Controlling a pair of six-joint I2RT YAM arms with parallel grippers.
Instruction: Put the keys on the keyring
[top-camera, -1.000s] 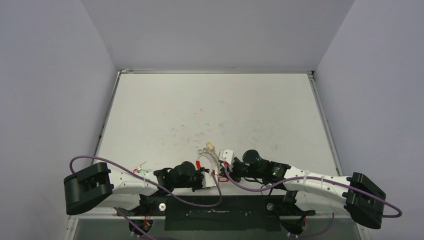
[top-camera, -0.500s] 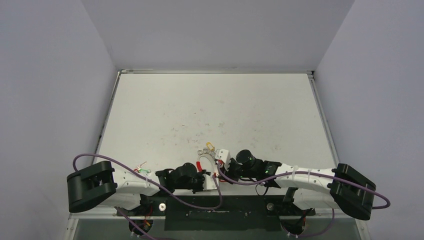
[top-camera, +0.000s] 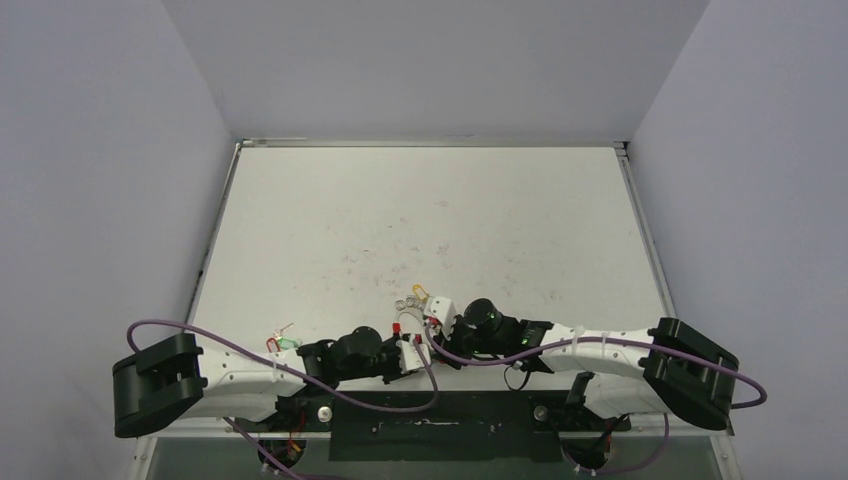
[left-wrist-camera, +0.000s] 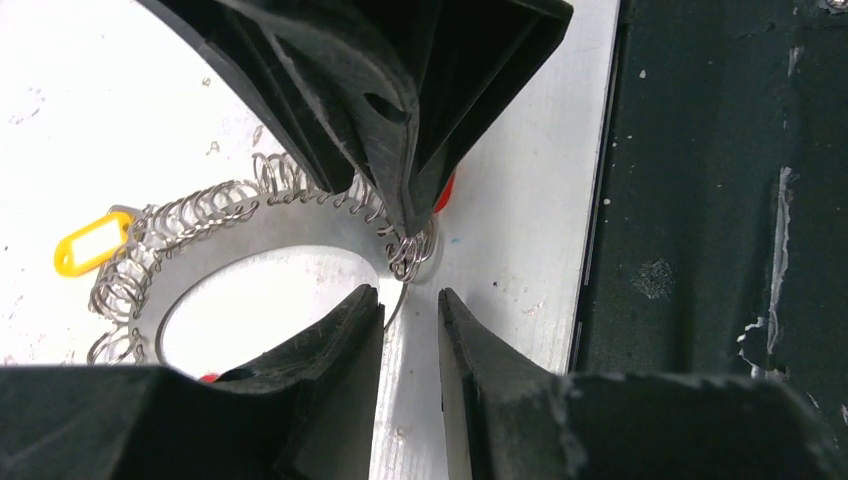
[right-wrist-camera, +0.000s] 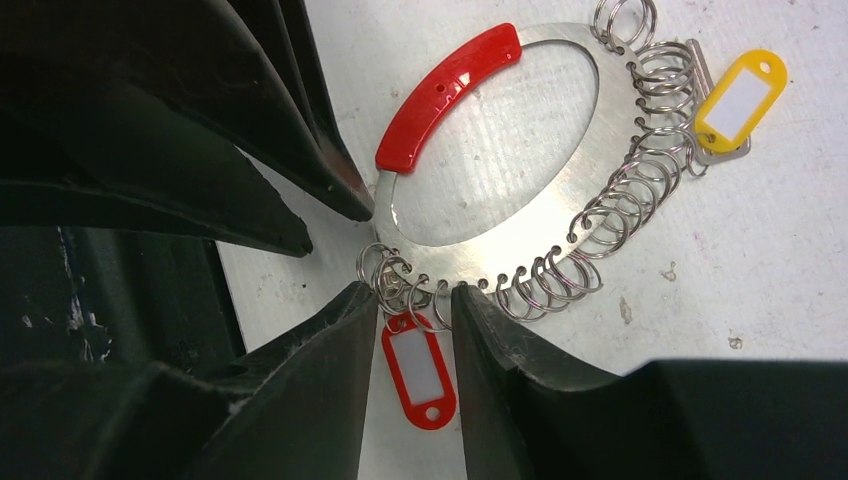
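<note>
Keyring (right-wrist-camera: 612, 130) lying flat on the worktop (right-wrist-camera: 750, 300); right pincer (right-wrist-camera: 415, 300) narrowly spread around its small split rings (right-wrist-camera: 560, 270); left pincer (left-wrist-camera: 410, 305) narrowly spread at its rim.

No legible text, brand or number; yellow tag (right-wrist-camera: 738, 103), red tag (right-wrist-camera: 418, 372) inserts blank white.

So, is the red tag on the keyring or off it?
On, apparently: in the right wrist view the red tag hangs from small split rings threaded along the keyring rim.
</note>
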